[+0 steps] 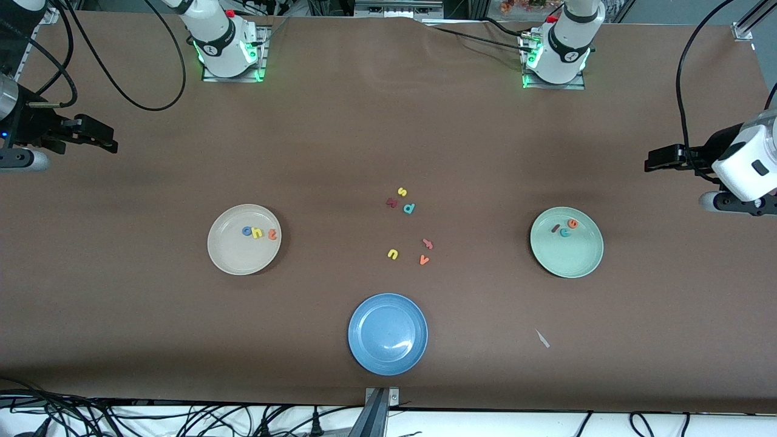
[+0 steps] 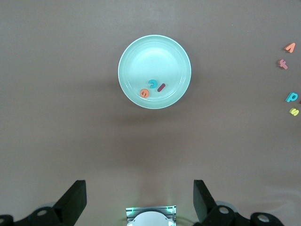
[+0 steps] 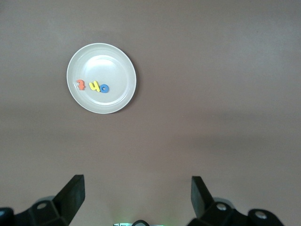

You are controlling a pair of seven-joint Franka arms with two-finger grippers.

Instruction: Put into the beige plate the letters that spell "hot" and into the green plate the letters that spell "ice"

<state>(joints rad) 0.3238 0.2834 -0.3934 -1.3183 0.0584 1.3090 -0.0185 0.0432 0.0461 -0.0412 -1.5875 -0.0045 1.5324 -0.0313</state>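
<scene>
Item: beige plate (image 1: 244, 240), on the brown tabletop (image 1: 340, 139) toward the right arm's end. Contents: blue "o" (image 1: 247, 230), yellow "h" (image 1: 257, 232), orange "t" (image 1: 272, 234), lying in a row, close together, on the part of the plate farther from the front camera.

Item: green plate (image 1: 567, 243), toward the left arm's end of the tabletop. Contents: dark red "i" (image 1: 555, 228), teal "c" (image 1: 565, 232), orange "e" (image 1: 572, 223), clustered on the part farther from the front camera.

Item: blue plate (image 1: 388, 334), nearest the front camera, midway between the other two plates.

Item: loose letters on the tabletop between the beige and green plates: yellow "s" (image 1: 402, 192), dark red letter (image 1: 391, 203), teal "p" (image 1: 410, 208), pink-orange letter (image 1: 428, 244), yellow "u" (image 1: 393, 254), orange "v" (image 1: 424, 260). All lie apart from every plate.

Item: left pincer (image 1: 658, 159), raised over the tabletop's edge at the left arm's end; fingers spread wide, holding nothing.

Item: right pincer (image 1: 100, 139), raised over the tabletop's edge at the right arm's end; fingers spread wide, holding nothing.
</scene>
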